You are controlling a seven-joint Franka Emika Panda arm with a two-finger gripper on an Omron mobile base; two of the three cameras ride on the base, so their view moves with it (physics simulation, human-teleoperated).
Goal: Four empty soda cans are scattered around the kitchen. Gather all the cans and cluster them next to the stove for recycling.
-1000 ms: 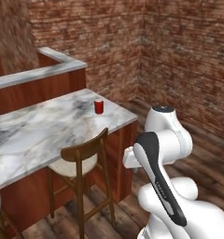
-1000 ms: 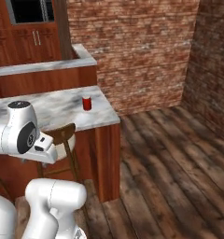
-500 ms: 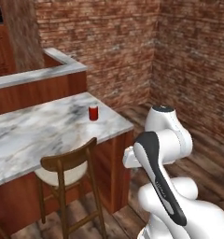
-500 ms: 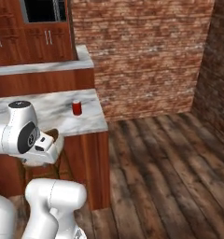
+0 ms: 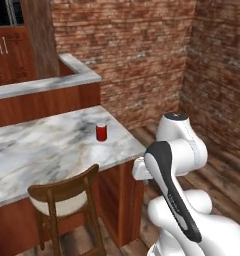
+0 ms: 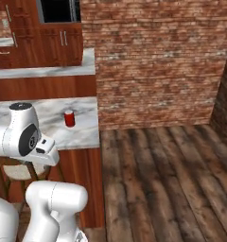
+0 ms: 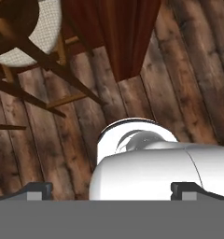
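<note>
The gripper (image 7: 112, 190) points down at the wood floor (image 7: 179, 93), jaws spread wide and holding nothing. Below it stands a stool (image 7: 25, 32) with a pale seat, at the island's long side, left of the wooden end panel (image 7: 118, 32). Up on the marble island top (image 5: 47, 150) a single red can (image 5: 101, 132) stands upright near the corner. Behind runs a raised counter (image 5: 52, 82) and a brick wall (image 6: 158, 61).

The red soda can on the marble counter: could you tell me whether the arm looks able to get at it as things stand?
Probably yes. The red soda can stands alone on the marble counter near its corner, nothing over or beside it. The end effector is open, pointing down at the floor, so the arm must first swing up.
</note>
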